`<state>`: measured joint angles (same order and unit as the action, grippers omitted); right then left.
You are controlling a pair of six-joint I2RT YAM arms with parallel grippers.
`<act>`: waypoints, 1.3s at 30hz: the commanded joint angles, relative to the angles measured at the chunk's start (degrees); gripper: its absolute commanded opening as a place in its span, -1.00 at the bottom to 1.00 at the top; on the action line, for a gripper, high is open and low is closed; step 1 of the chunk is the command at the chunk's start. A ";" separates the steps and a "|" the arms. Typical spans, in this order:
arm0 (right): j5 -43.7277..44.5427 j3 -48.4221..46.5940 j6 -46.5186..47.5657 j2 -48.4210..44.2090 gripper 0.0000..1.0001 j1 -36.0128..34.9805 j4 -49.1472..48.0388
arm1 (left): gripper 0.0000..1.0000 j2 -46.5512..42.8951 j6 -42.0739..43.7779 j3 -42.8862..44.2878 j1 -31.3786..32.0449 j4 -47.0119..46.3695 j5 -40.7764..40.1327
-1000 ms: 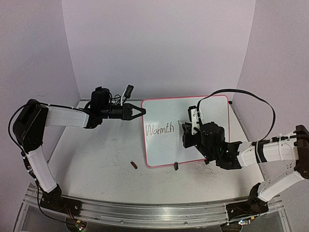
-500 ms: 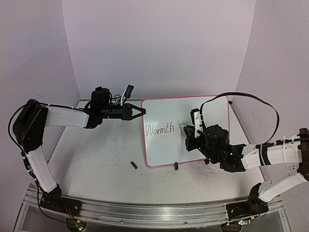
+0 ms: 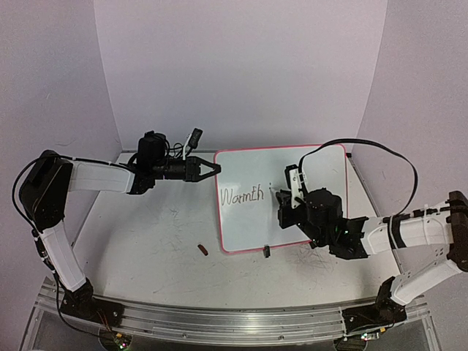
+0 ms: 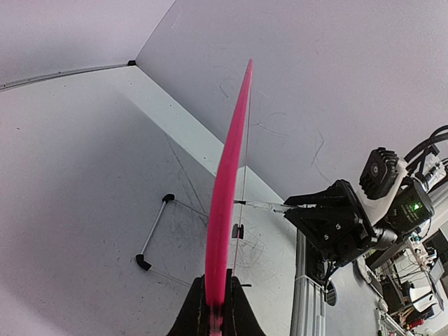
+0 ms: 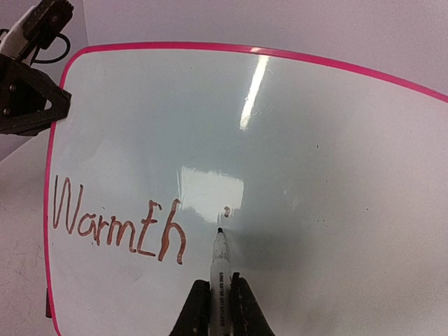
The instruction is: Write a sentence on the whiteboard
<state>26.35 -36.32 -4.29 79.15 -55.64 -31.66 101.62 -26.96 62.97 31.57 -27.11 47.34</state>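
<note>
Right gripper is closed narrow on a marker — its two dark fingers press the barrel from either side, and the barrel runs straight out from between them towards the board. The marker's black tip sits at the white surface, seemingly touching it, just right of the last letter of the writing. That writing reads "WarmEh" in reddish-brown strokes (a tiny dot lies a little above the tip). In the top view the same gripper hangs over the middle of the board, with the writing to its left.

Left gripper is clamped on the board's pink frame at the far left corner. Its own camera shows the frame edge-on — a pink strip rising from between the closed fingers, which pinch it tight.

The board sits right of centre on the grey table, towards the back wall, with its left side facing the left arm. Whether it lies fully flat or is raised at the held corner cannot be told. A black clip foot shows at its near edge. A small reddish-brown piece lies on the table near the board's near left corner, apart from it.
</note>
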 commanded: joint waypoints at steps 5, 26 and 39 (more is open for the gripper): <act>3.12 -2.70 -0.17 1.31 -1.00 -0.12 0.44 | -1.00 -0.36 1.56 0.15 1.92 3.73 -1.10; 3.30 -1.32 -5.37 -0.29 -1.00 -1.77 5.98 | -1.00 -0.71 1.65 0.15 1.97 3.74 -1.01; 3.81 -0.84 -7.44 0.00 -1.00 -3.14 6.99 | -1.00 -0.51 1.47 0.25 2.00 3.73 -0.81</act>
<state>28.71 -36.97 -10.81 79.59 -58.52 -26.00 101.62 -26.94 62.96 31.57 -27.00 47.33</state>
